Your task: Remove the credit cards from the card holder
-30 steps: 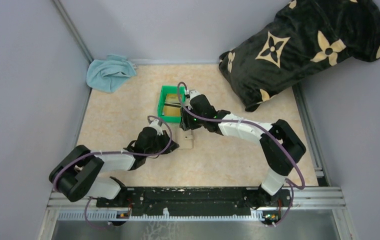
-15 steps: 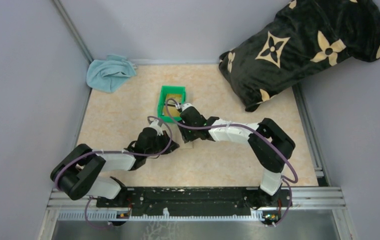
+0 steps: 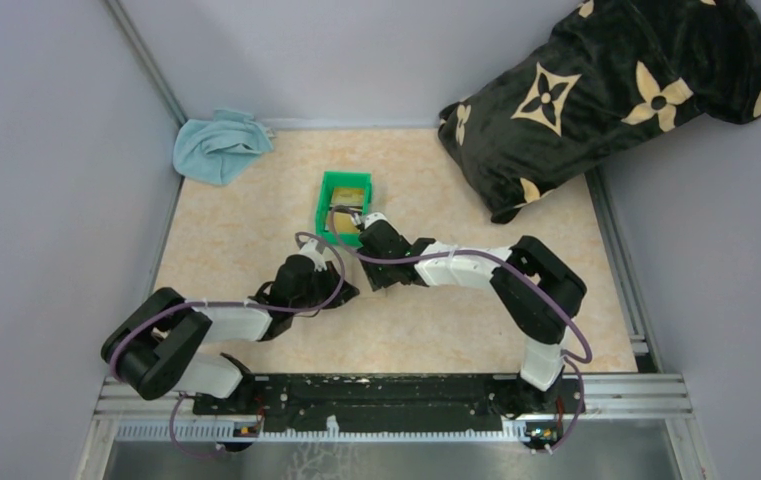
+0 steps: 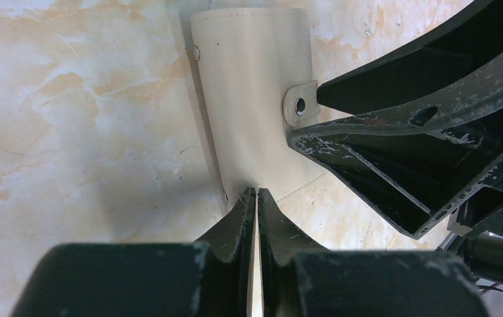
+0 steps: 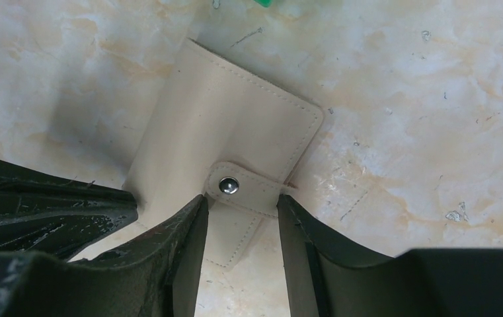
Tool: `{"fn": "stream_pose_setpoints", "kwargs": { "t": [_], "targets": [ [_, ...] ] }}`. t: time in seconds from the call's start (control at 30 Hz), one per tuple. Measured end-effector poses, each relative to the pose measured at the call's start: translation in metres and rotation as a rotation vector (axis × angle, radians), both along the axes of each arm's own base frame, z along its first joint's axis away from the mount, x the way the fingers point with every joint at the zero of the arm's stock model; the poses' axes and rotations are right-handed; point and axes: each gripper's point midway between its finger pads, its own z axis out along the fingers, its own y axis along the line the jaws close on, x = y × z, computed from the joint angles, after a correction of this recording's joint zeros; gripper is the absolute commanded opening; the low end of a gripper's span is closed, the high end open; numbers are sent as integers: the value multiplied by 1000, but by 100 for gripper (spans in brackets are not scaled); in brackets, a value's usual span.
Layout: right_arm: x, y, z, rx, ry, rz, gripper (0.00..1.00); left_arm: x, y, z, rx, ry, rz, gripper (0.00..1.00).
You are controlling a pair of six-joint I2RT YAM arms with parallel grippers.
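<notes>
Card holder flat on tabletop, cream face up, just beside green bin, on side toward arm bases. Left end effector pressed together, pinching holder's edge away from bin. Right end effector spread, fingers straddling snap tab

The left arm lies low over the tabletop, reaching from its base toward two o'clock. The left tool is pinched almost closed on the near edge of the card holder. The right arm climbs from its base, folds at the elbow and stretches toward nine o'clock. The right tool points downward, jaws parted over the same holder.
</notes>
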Motion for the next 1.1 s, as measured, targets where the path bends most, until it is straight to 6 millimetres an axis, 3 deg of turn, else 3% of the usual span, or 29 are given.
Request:
{"fn": "stream_pose_setpoints", "kwargs": {
  "t": [0.33, 0.57, 0.73, 1.1],
  "targets": [
    [1, 2, 2, -12, -14, 5, 56, 0, -1, -1, -5, 3, 3, 9],
    [0, 5, 3, -9, -17, 12, 55, 0, -1, -1, -12, 4, 6, 9],
    [2, 5, 2, -21, -23, 5, 46, 0, -1, -1, -12, 4, 6, 9],
    [9, 8, 5, -18, -33, -38, 4, -3, 2, -1, -13, 2, 10, 9]
  ]
}}
